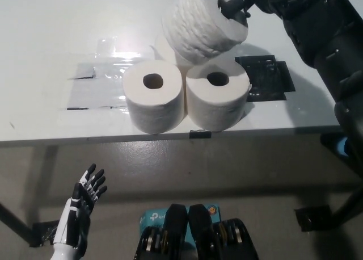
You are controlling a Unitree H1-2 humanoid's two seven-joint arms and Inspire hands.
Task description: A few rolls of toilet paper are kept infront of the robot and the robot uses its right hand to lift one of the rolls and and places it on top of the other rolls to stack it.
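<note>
Gripping a toilet paper roll [205, 22] with a finger pushed into its core hole, the black right hand [245, 0] holds it tilted in the air at about one o'clock in the head view, up near the top edge of the picture. This lifted roll hangs above and slightly behind two upright rolls on the white table [51, 38]: the left roll [153, 101] and the right roll [218, 96] stand side by side, touching or nearly so, close to the table's near edge. A further roll [165, 46] peeks out behind them, mostly hidden under the raised one. At three o'clock from the right roll lies a flat black mat [266, 78], and at nine o'clock from the left roll a patch of clear shiny film [96, 84] is on the tabletop. The white left hand [84, 200] rests below the table at seven o'clock, fingers spread and holding nothing.
</note>
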